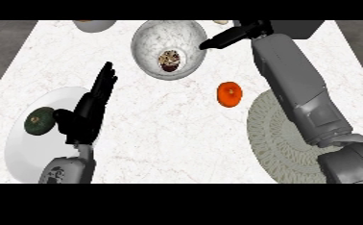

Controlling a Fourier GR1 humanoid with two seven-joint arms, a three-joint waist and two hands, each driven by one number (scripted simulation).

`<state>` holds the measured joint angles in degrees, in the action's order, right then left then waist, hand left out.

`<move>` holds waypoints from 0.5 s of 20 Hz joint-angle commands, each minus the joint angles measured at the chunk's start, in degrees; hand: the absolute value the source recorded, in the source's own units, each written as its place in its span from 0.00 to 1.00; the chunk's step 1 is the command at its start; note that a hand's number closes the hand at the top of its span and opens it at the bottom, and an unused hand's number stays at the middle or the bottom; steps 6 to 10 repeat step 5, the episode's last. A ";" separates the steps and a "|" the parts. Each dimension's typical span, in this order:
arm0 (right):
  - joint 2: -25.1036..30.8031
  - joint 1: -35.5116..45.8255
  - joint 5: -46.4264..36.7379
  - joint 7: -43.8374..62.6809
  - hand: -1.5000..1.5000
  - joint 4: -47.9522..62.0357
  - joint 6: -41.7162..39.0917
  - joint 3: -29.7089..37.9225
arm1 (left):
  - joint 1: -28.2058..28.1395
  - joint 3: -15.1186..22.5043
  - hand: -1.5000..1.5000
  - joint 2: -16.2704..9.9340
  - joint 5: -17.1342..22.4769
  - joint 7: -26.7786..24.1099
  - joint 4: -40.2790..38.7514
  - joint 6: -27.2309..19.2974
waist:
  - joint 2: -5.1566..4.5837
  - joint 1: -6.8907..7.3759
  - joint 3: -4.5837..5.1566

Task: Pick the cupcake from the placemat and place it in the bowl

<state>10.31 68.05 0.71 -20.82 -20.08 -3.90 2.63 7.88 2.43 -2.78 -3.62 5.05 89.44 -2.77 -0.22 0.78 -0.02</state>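
Nearest to you, the placemat (273,142) at the right has nothing on it where it shows, and at the left the left hand (89,108) rests open with fingers up, beside a plate (64,99) that holds a dark green thing (38,121). Further out an orange thing (229,94) lies alone on the counter (170,128). Farthest, the cupcake (170,59) is already inside the bowl (152,36), and your right hand (234,35) is just beside the bowl's right rim, fingers straight and holding nothing, so the cupcake lies to the left of those fingers; I judge only the pulling back is left.
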 commanded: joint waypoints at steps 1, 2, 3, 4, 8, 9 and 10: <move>1.49 -3.90 -0.09 -3.04 0.00 -1.10 -4.00 0.40 | 0.58 -0.18 0.50 0.16 0.47 1.68 0.63 0.21 | -0.01 -0.01 0.01; 0.96 -5.75 -1.29 -4.18 0.00 -2.00 -4.68 -1.03 | 0.13 0.16 0.50 1.24 -0.53 -1.77 -2.45 -0.74 | 0.02 -0.27 0.02; -0.54 -4.22 -1.60 -1.52 0.00 -3.25 -2.66 -1.11 | -0.15 1.98 0.50 2.66 -2.05 -0.39 -0.24 -2.45 | 0.10 -0.21 0.02; 1.80 -4.38 -0.97 -0.63 0.00 -3.90 -4.78 -0.24 | 0.88 0.80 0.50 1.07 -0.87 1.41 1.26 -0.95 | 0.12 -0.23 0.02; 1.21 -5.06 -1.86 -2.62 0.00 -2.62 -4.47 -0.57 | 0.81 1.22 0.50 1.96 -2.03 -0.75 -1.72 -1.91 | -0.01 -0.07 0.02; 1.21 -5.06 -1.86 -2.62 0.00 -2.62 -4.47 -0.57 | 0.81 1.22 0.50 1.96 -2.03 -0.75 -1.72 -1.91 | -0.01 -0.07 0.02; 1.21 -5.06 -1.86 -2.62 0.00 -2.62 -4.47 -0.57 | 0.81 1.22 0.50 1.96 -2.03 -0.75 -1.72 -1.91 | -0.01 -0.07 0.02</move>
